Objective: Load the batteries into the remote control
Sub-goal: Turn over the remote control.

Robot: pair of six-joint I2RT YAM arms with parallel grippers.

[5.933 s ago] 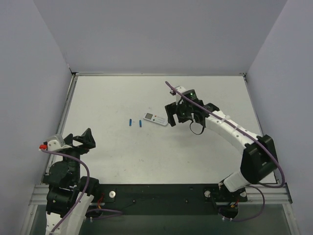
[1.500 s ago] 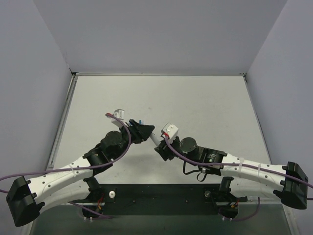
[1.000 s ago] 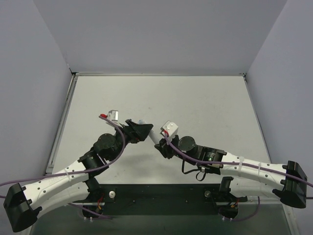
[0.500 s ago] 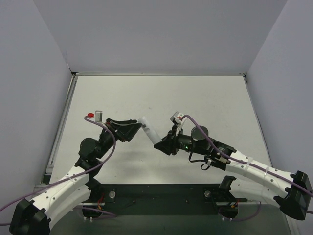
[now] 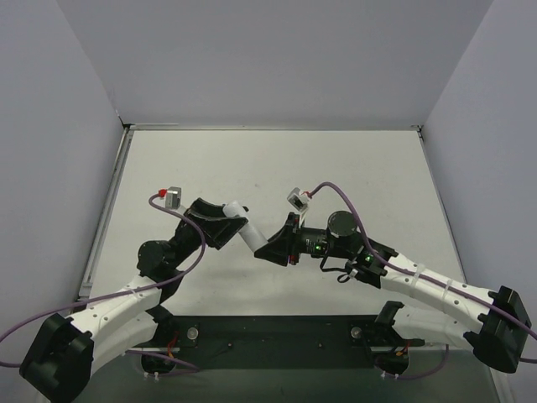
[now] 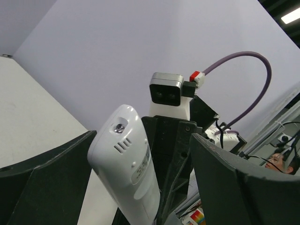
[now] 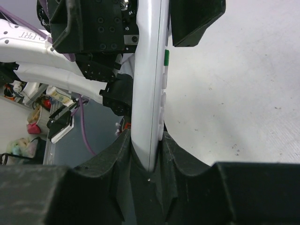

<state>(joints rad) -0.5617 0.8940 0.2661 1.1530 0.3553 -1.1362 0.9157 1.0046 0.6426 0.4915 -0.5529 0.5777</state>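
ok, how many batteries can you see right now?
0. No batteries show in any view. They may be hidden under the left gripper, or inside the remote control that the right gripper clamps.

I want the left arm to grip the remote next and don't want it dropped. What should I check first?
1. Right gripper clamped on the remote: ok.
2. Left gripper open, fingers either side of the remote: ok.
3. Remote's back turned toward the left gripper: ok.
4. Battery cover off: cannot tell, that part is hidden.
5. Batteries in sight: not ok, none shows in any view.
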